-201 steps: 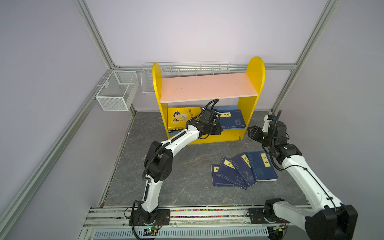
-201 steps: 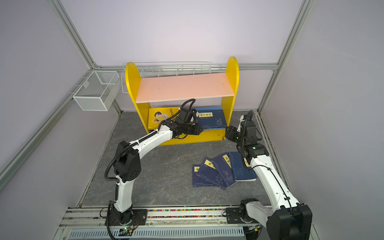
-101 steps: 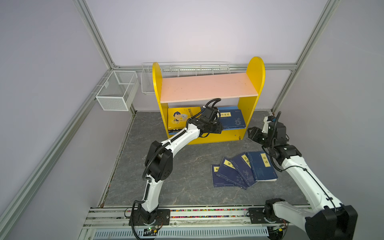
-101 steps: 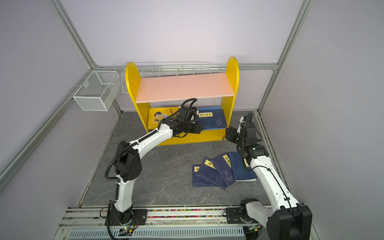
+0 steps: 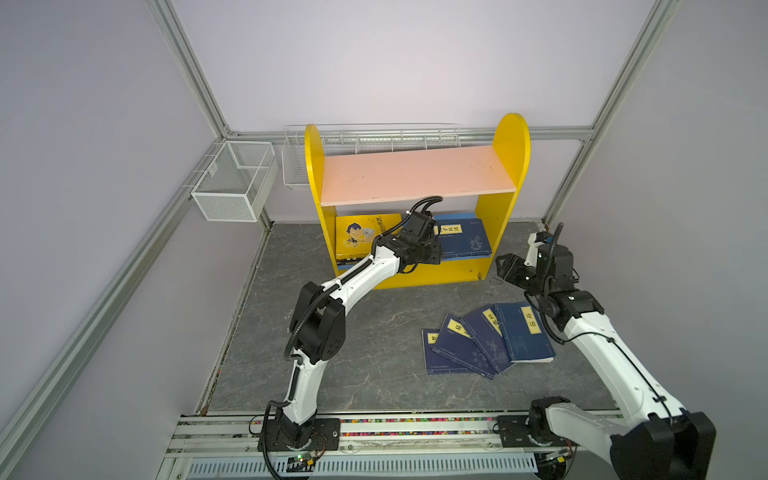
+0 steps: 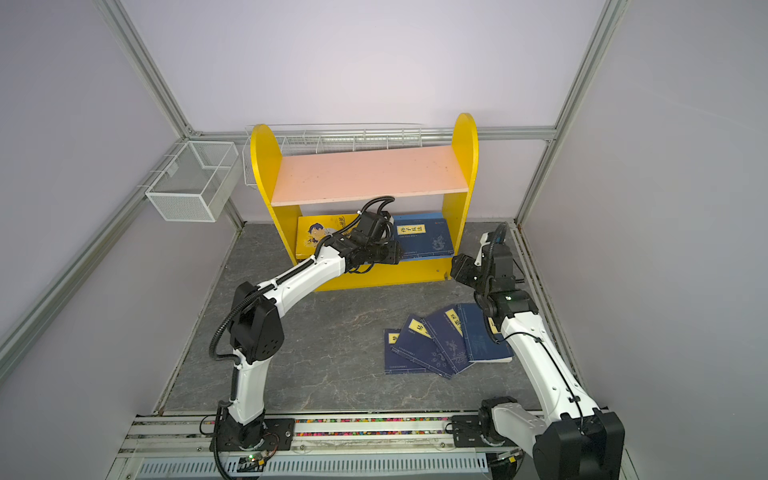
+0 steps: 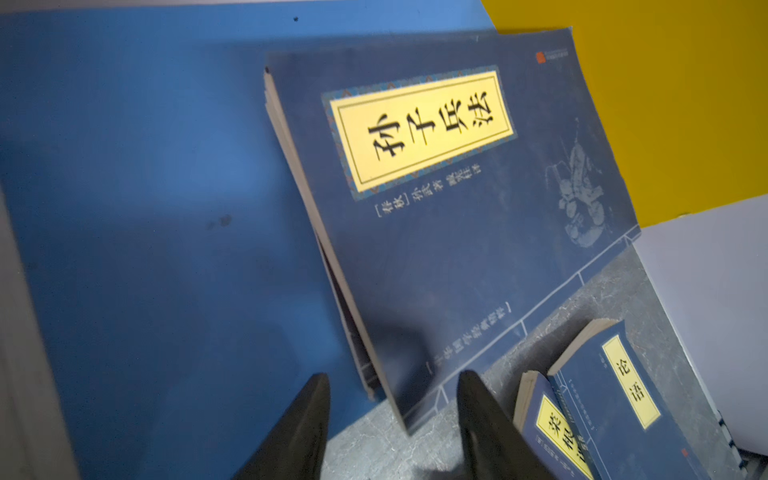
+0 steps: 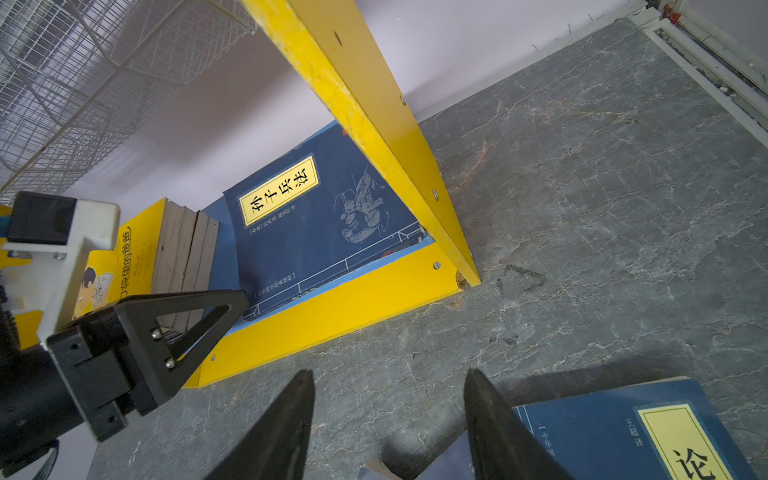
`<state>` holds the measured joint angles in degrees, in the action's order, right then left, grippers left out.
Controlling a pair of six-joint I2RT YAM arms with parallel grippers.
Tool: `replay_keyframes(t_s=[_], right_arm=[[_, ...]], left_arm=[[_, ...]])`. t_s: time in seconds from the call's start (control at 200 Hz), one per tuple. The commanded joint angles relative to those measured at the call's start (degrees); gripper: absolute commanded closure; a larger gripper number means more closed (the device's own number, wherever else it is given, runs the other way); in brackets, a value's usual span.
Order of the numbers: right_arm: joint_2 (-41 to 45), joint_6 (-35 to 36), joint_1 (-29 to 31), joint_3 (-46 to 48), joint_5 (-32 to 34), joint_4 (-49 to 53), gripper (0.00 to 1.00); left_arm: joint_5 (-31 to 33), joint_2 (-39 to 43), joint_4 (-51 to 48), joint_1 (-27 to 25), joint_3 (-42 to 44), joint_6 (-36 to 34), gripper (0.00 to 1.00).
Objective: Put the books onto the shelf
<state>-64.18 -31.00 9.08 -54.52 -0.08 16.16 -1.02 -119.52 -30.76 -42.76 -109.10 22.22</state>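
The shelf (image 5: 415, 174) (image 6: 365, 174) stands at the back. On its blue lower board a yellow stack of books (image 5: 361, 237) (image 8: 137, 253) lies flat at the left. A navy book (image 5: 463, 239) (image 7: 457, 228) (image 8: 316, 224) lies flat at the right, its corner over the front edge. My left gripper (image 5: 432, 249) (image 7: 395, 386) is open at that corner, its fingers apart from the cover. Several navy books (image 5: 490, 340) (image 6: 449, 340) lie fanned on the floor. My right gripper (image 5: 505, 268) (image 8: 388, 386) hangs open and empty above the floor, between the shelf's right foot and the fan.
A white wire basket (image 5: 235, 183) hangs on the left frame rail. A long wire basket (image 5: 374, 141) runs behind the shelf top. The arms' base rail (image 5: 374, 432) lines the front edge. Walls close in on both sides.
My left gripper's jaws have opened off the navy book on the lower board and the arm has barely shifted. The right arm has not moved.
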Motion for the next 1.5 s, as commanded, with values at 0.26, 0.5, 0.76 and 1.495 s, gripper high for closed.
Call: replay_keyframes(t_s=[0.26, 0.5, 0.76, 1.495], right_arm=[[0.9, 1.3, -0.3, 0.7, -1.2, 0.3, 0.39], [0.9, 1.3, -0.3, 0.8, -1.3, 0.5, 0.39], [1.0, 1.7, -0.4, 0.8, -1.1, 0.8, 0.39], [1.3, 2.4, -0.9, 0.5, -1.5, 1.0, 0.39]], left_arm=[[2.2, -4.4, 3.6, 1.4, -7.5, -1.0, 0.50], [2.9, -8.2, 2.1, 2.8, -13.0, -1.7, 0.56], [4.1, -10.0, -1.4, 2.9, -16.3, -2.5, 0.60], [5.3, -14.4, -4.6, 3.5, -20.8, -0.6, 0.62]])
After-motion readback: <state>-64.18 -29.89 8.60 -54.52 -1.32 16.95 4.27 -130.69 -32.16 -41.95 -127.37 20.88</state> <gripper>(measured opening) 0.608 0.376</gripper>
